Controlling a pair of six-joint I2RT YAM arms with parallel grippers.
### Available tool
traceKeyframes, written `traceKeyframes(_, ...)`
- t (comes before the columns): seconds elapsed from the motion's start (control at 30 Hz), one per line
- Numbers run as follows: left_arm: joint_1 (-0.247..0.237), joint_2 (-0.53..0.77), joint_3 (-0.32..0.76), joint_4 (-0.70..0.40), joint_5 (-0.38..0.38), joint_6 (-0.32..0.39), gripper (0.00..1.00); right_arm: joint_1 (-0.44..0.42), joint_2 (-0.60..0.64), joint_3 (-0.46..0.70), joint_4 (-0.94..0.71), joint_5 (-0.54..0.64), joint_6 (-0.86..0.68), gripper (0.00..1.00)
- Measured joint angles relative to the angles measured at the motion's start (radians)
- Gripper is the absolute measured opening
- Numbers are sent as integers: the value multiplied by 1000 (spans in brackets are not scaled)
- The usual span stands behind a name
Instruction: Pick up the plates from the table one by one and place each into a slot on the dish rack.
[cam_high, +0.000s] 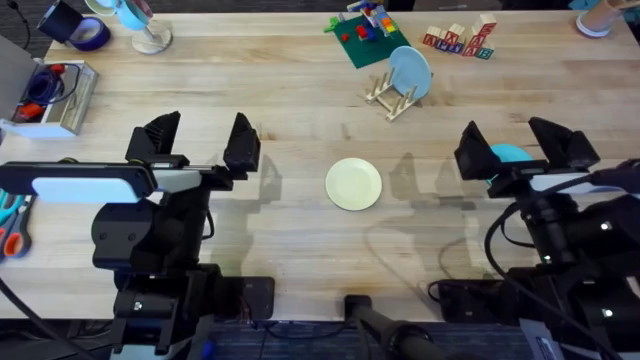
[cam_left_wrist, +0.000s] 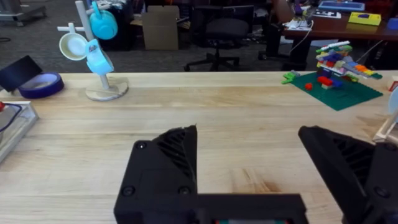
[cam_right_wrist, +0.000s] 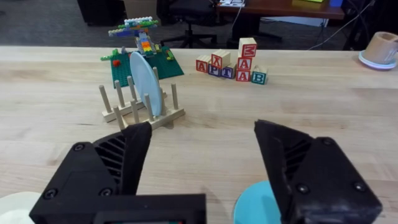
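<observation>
While both hands are held spread apart and clamped on nothing, a small round pale cream-yellow plastic plate (cam_high: 353, 184) is seen lying flat on the light wooden butcher-block desk (cam_high: 300, 120), between the left hand (cam_high: 196, 143) and the right hand (cam_high: 512, 145). A teal-blue round plate (cam_high: 508, 156) is partly hidden beneath the right hand's fingers. Farther back, a paler light-blue plate (cam_high: 410, 72) is held upright in the small unpainted wooden peg dish rack (cam_high: 390, 98).
</observation>
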Motion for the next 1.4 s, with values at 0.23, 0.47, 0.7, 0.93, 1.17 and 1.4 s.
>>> traceKeyframes(0.23, 0, 0, 0, 0, 0, 0, 993, 0, 1, 2, -21, 0, 0, 995)
traceKeyframes(0.47, 0, 0, 0, 18, -12, 0, 993, 0, 1, 2, -4, 4, 0, 996)
traceKeyframes(0.7, 0, 11, 39, -61, -35, -3, 993, 0, 19, 32, -45, 8, -36, 995)
traceKeyframes(0.93, 0, 226, 373, -343, -20, -3, 993, 0, 239, 364, -254, -4, -57, 995)
traceKeyframes(1.17, 0, 541, 841, -734, 1, -32, 993, 0, 610, 881, -658, -65, -42, 993)
traceKeyframes(1.4, 0, 780, 1229, -1077, 13, -48, 993, 0, 947, 1347, -1100, -121, -32, 995)
